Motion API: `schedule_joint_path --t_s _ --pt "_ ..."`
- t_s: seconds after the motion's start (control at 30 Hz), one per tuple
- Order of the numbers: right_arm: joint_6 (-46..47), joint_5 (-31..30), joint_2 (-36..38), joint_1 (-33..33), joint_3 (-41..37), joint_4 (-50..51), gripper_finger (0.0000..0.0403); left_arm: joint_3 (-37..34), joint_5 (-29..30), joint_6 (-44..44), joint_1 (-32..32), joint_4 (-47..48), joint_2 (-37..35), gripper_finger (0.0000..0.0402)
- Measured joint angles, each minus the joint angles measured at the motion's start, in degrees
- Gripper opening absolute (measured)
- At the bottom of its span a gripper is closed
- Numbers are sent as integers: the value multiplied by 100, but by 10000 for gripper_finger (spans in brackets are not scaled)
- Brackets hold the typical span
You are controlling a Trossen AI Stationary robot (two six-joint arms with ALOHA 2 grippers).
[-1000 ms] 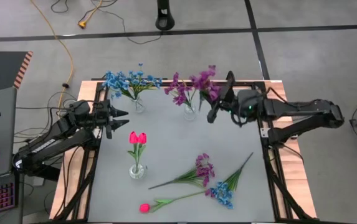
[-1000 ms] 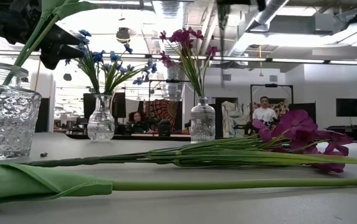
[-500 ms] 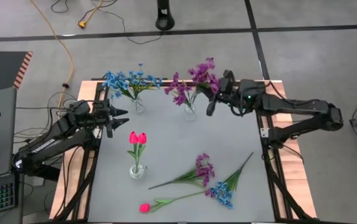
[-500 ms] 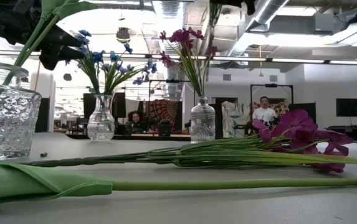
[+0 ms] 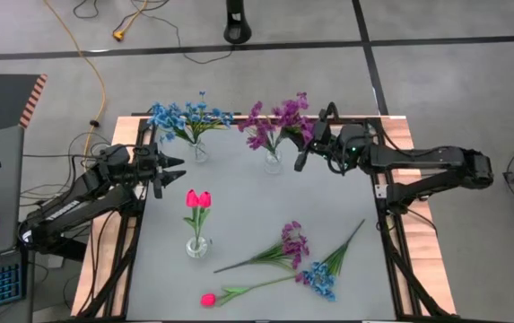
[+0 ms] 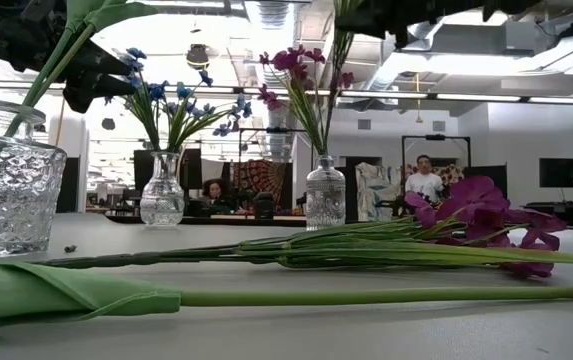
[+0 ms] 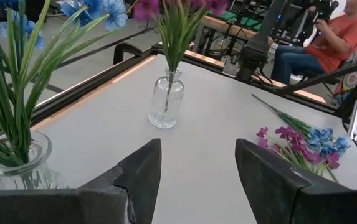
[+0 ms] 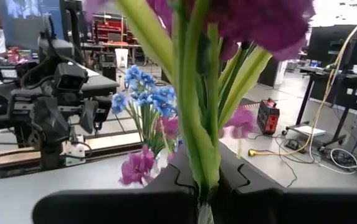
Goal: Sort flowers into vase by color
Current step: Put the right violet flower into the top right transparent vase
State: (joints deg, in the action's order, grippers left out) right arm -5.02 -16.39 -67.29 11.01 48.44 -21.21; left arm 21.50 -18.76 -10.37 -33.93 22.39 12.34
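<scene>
In the low view, the near vase (image 6: 6,180) was cut off by the left edge, and its tulip blooms lay out of sight above the top edge. The green stalk (image 6: 266,296) lying nearest ran out of both sides, so its bloom could not be told. The right gripper (image 6: 406,12) showed only as a dark shape cut by the top edge. In the right wrist view, the purple stem (image 8: 197,93) was blurred and hid much of the purple vase behind it.
</scene>
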Motion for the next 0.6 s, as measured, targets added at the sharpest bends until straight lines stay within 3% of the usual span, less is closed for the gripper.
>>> schedule_joint_path --t_s 0.6 --pt "197 -18 -333 45 -67 258 54 0 13 -20 2 -2 0 192"
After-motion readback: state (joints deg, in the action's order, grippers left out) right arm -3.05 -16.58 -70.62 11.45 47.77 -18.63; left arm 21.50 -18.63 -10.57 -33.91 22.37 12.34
